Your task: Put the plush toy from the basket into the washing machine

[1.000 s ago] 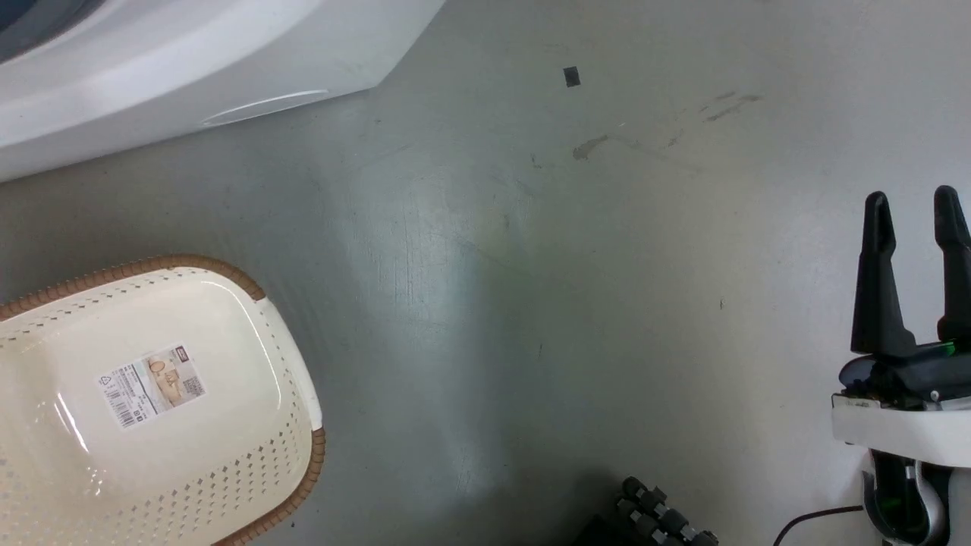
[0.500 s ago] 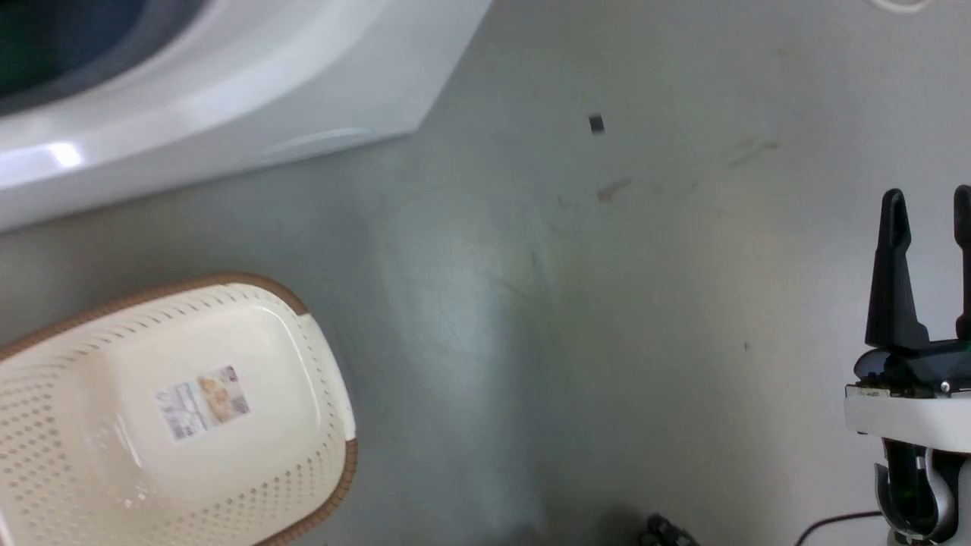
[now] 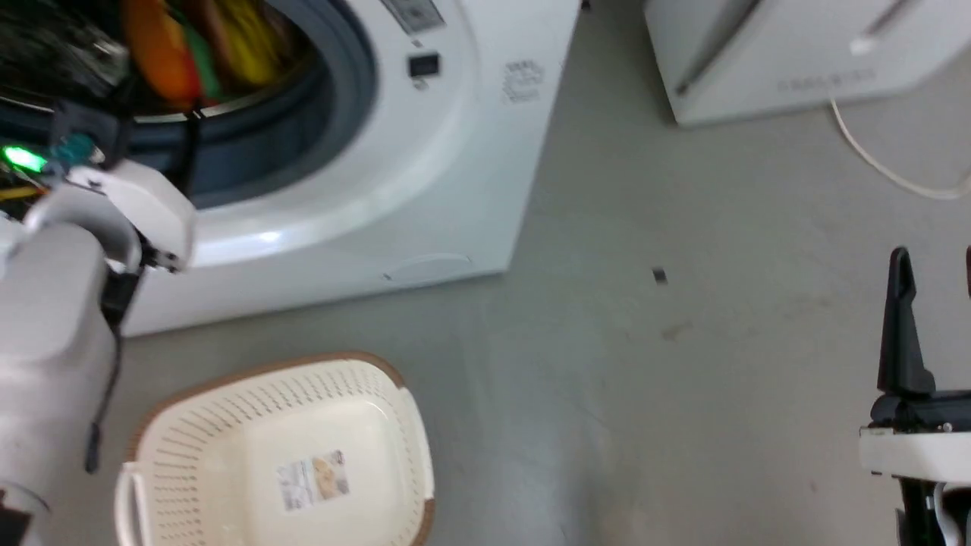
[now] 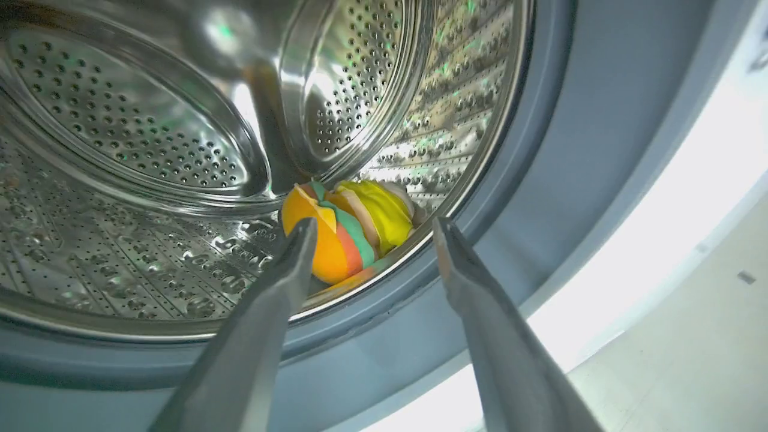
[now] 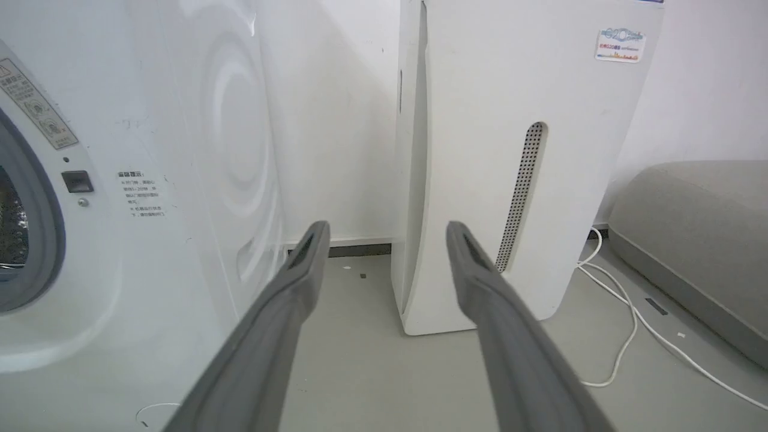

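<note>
Plush toy [image 4: 360,225] down in the shiny drum [image 4: 120,132] of the washing machine [image 3: 425,189], by the grey ring [image 4: 540,180] at 5 o'clock (lying loose, not held). Left claw [image 4: 373,227] wide open, gripping nothing. Right claw [image 5: 387,231] open too, at 3 o'clock. Basket [image 3: 190,440] on the floor [image 3: 645,417] at 7 o'clock.

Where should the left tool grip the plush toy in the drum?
Probably across the striped middle of the plush toy. Come straight in through the washing machine opening: it lies just behind the drum lip, in line with the open left tool.
</note>
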